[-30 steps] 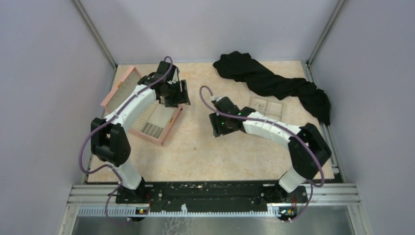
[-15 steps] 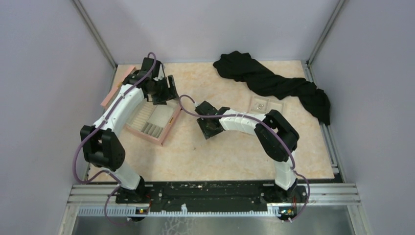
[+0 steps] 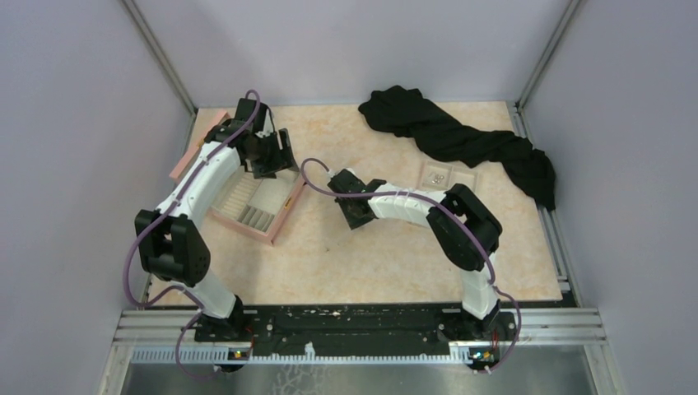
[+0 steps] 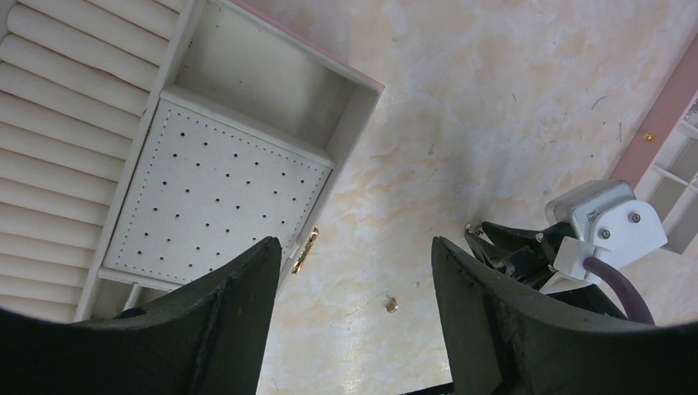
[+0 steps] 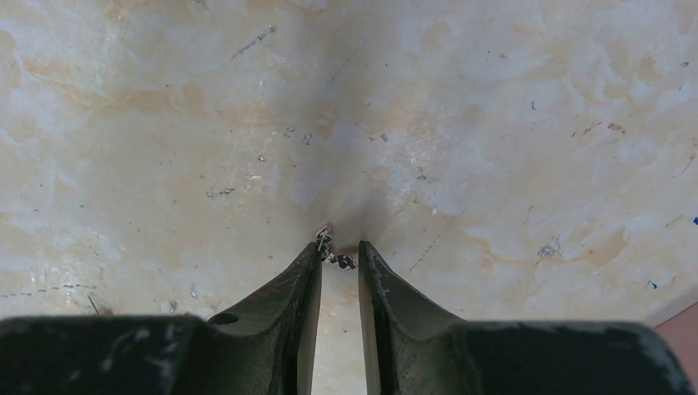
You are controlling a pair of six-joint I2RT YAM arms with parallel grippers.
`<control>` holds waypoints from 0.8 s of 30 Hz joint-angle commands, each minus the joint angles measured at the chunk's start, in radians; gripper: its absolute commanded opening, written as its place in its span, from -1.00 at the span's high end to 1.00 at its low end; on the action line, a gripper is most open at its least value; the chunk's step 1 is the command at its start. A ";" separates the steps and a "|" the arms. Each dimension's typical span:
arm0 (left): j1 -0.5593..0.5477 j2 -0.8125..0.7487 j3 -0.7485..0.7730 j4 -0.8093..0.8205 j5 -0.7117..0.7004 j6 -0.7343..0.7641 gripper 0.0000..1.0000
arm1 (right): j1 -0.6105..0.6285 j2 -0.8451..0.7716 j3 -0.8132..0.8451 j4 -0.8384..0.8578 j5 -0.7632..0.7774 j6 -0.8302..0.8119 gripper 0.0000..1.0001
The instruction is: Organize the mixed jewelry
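My right gripper [image 3: 352,216] is low on the table, right of the pink box [image 3: 278,216]. In the right wrist view its jaws [image 5: 339,252] stand nearly together, with a tiny silvery and dark jewelry piece [image 5: 332,249] lying between the tips on the tabletop. My left gripper [image 3: 272,160] hovers open and empty over the box's far corner. In the left wrist view a tiny gold piece [image 4: 392,305] lies on the table between its fingers [image 4: 239,321]. More silvery pieces [image 3: 439,175] lie in the beige compartment tray [image 3: 461,183].
The open pink box shows ring rolls [image 4: 66,99], a perforated pad [image 4: 214,197] and a gold clasp [image 4: 304,250]. A black cloth [image 3: 461,136] lies at the back right, partly next to the tray. The right gripper shows in the left wrist view [image 4: 527,251].
Since one second ago both grippers moved left; the right one reached out low toward the box. In the last half second almost nothing moved.
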 commanded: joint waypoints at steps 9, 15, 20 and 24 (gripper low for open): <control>0.004 0.018 -0.006 0.017 0.032 0.005 -0.47 | -0.014 0.039 0.042 0.040 0.001 0.011 0.45; 0.004 0.020 -0.029 0.017 0.034 0.007 -0.46 | -0.014 0.046 0.040 0.045 -0.006 0.015 0.59; 0.004 0.006 -0.051 0.020 0.031 0.007 -0.46 | -0.014 0.038 0.034 0.046 0.001 0.022 0.93; 0.004 -0.001 -0.060 0.023 0.029 0.005 -0.46 | -0.016 0.026 0.043 0.028 0.012 0.042 1.00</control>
